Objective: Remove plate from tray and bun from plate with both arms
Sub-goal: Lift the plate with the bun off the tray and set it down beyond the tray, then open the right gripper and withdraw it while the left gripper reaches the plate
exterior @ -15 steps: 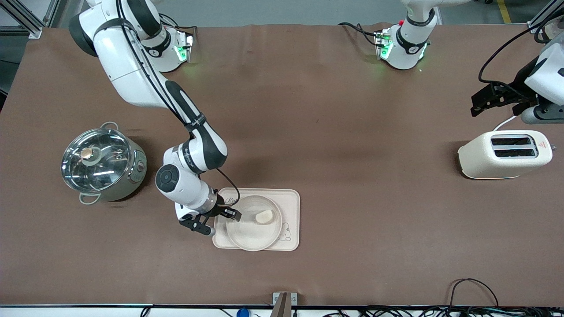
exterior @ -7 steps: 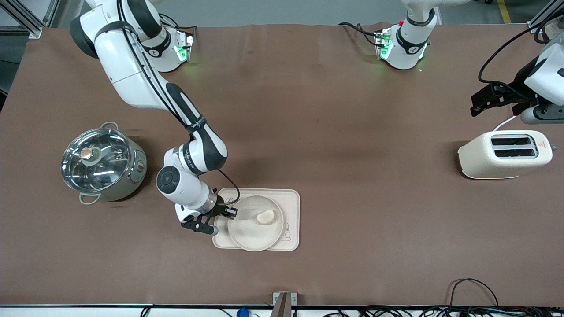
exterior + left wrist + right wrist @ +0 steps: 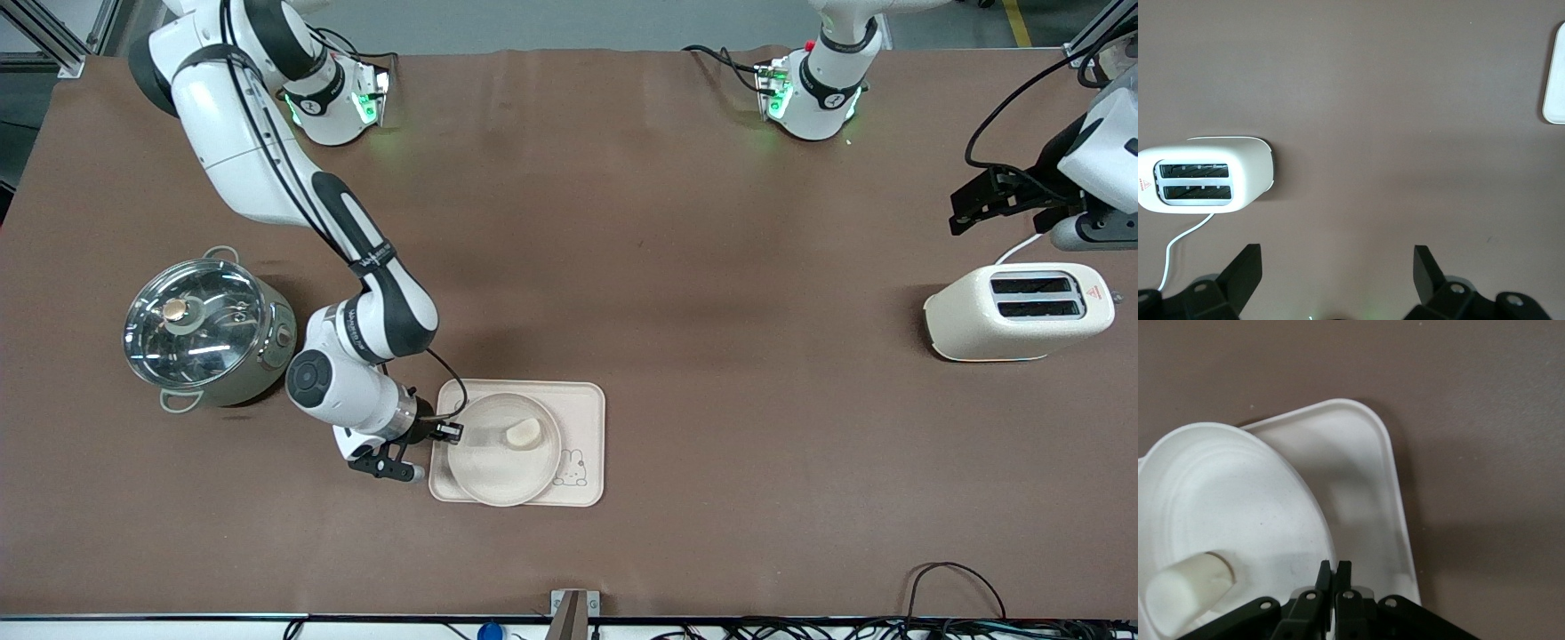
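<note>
Your right tool is clenched on the rim of the plate, at the edge twd the right arm's end of the bench. In the right wrist view the fingers sit pinched tight on that thin lip. The plate is still over the tray, and looks tipped up a bit at the gripped edge, though I can't be sure. The bun lies inside the plate, near its middle, a bit twd the side farther from the front cam.

Handling, as I judge it: the plate looks rigid, light and smooth, prob plastic or melamine, so a one-point rim pinch can let it swing or slip. Keep it level & move slow. The bun looks soft and light, and it's loose, so it'll roll or slide if you tilt. For the bun, take it across its short width w/ a gentle squeeze; it'd squash easily.

Your left tool waits w/ jaws spread wide and nothing in them, up over bare bench near the toaster, well apart from the tray.

Around: a lidded steel pot stands twd the right arm's end, near the right arm's elbow, so mind that if you drag the plate that way. The tray's raised lip is the only thing the plate must clear.
</note>
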### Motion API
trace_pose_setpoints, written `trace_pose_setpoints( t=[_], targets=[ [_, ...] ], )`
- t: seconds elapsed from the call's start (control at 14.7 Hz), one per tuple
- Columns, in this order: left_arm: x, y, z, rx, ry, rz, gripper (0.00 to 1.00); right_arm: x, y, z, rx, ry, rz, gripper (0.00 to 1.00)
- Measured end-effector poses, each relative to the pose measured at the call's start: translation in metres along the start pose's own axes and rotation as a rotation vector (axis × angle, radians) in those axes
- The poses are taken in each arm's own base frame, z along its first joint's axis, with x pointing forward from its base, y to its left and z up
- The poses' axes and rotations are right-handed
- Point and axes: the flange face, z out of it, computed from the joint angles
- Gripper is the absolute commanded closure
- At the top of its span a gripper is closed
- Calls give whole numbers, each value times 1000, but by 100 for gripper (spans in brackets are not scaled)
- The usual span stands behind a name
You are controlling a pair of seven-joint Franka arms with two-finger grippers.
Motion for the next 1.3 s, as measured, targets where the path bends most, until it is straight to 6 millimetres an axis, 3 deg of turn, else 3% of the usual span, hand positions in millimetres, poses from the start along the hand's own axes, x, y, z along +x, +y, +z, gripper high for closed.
trace_pose_setpoints(
  t=[0.14, 0.41, 0.61, 0.82, 1.09, 1.3],
  targets=[
    [0, 0, 0, 0, 0, 0, 0, -6, -15, -6, 39, -27, -1, 100],
    [0, 0, 0, 0, 0, 0, 0, -38, -45, -16, 44, -136, -42, 100],
    [0, 0, 0, 0, 0, 0, 0, -75, -52, -23, 38, -135, -69, 100],
    [0, 0, 0, 0, 0, 0, 0, -132, -42, -17, 13, -121, -96, 100],
    [0, 0, 0, 0, 0, 0, 0, -220, -12, 9, -21, -116, -139, 100],
    [0, 0, 0, 0, 0, 0, 0, -274, 8, 18, -20, -100, -173, 100]
  ],
)
